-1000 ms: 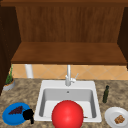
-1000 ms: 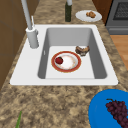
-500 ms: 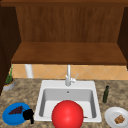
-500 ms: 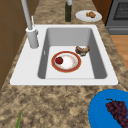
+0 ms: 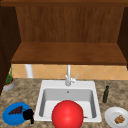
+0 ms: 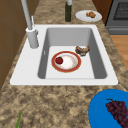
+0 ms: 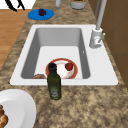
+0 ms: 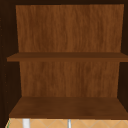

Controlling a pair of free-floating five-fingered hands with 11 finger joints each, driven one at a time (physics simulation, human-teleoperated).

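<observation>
My left hand (image 5: 28, 115) hovers at the counter's front edge, just right of a blue plate (image 5: 8, 117) that holds dark grapes (image 5: 15, 110). In the right side view the hand's thin black fingers (image 7: 10, 4) look curved and hold nothing, out past the blue plate (image 7: 32, 14). A big red round shape (image 5: 67, 115) stands in front of the white sink (image 5: 42, 87). In the basin lies a red-rimmed plate (image 6: 66, 70) with a small red fruit (image 6: 59, 60) on it, and a brown pastry (image 6: 82, 50) lies beside the plate.
A dark green bottle (image 7: 53, 82) stands right of the sink, near a white plate (image 7: 22, 105) with brown food. The tap (image 5: 68, 77) rises behind the basin. A potted plant (image 5: 9, 81) sits far left. Wooden shelves (image 8: 67, 107) hang above. A stove (image 6: 120, 15) adjoins the counter.
</observation>
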